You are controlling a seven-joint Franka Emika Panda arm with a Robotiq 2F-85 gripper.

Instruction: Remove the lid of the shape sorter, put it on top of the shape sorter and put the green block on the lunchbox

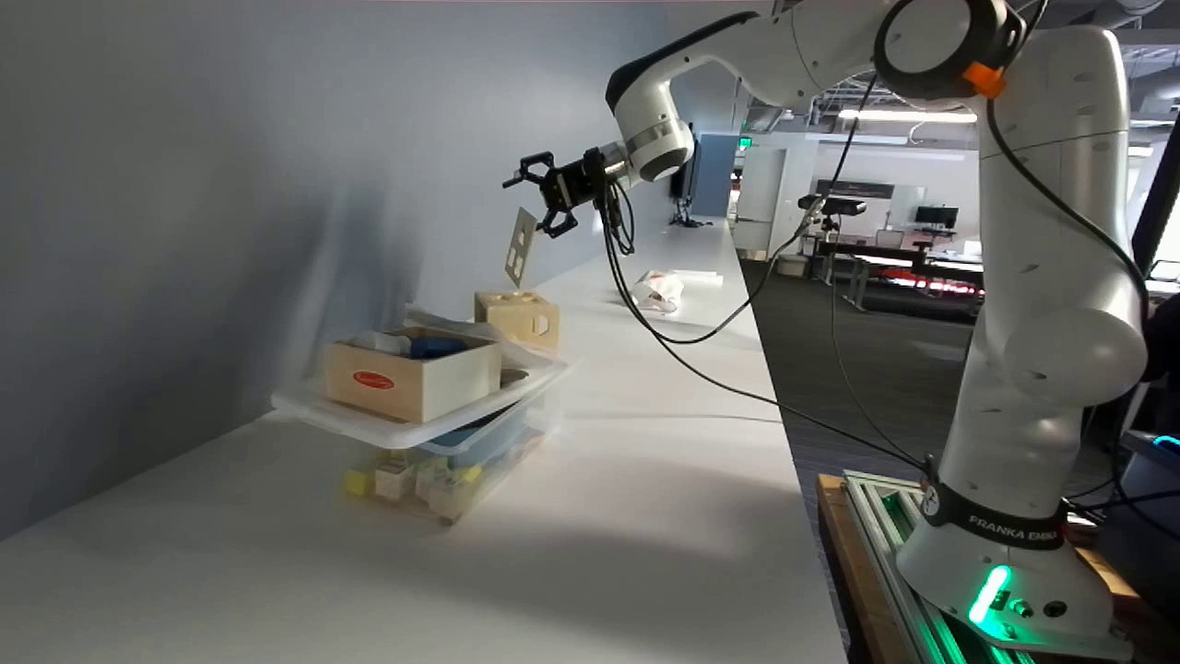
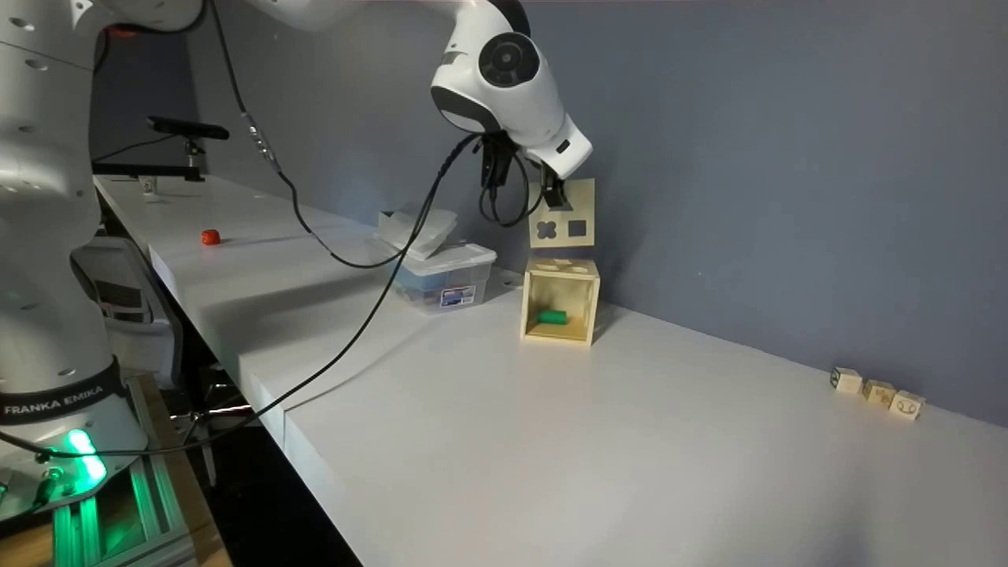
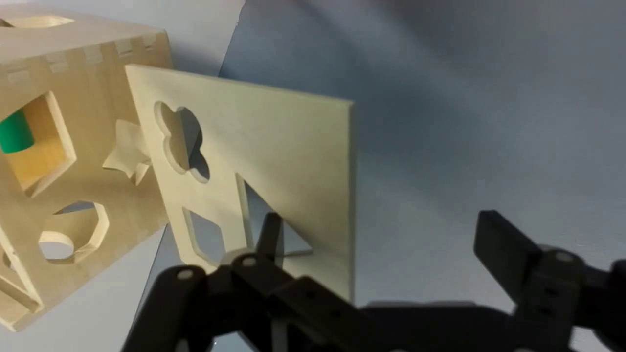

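"Grey-blue wall (image 2: 748, 197) and white worktop (image 2: 630, 441) formed the setting. Where were the task's things?"

"The shape sorter (image 2: 563, 296) stood on the worktop, uncovered side facing outward, and the green cylindrical block (image 2: 552, 317) lay inside it. The square-looking lid (image 3: 259, 146), pierced by cut-outs, hung on edge just above, contact uncertain."

"How did the gripper (image 3: 381, 230) hold it?"

"Not by pinching, it appeared. The fingers (image 3: 506, 249) stood well apart; the tip of one met the triangular cut-out and presumably hooked the panel, while its opposite touched nothing."

"Which step was in hand?"

"Removal was judged complete, placement on the sorter unfinished. The next move called for lowering the lid onto the upper face, tipping it flat, then drawing the finger out without dragging the panel off."

"And afterwards?"

"The block awaited transfer. The clear plastic container (image 2: 441, 277), probably the lunchbox, bore a wooden box (image 1: 396, 387) with a red oval mark, so a bare spot would need choosing."
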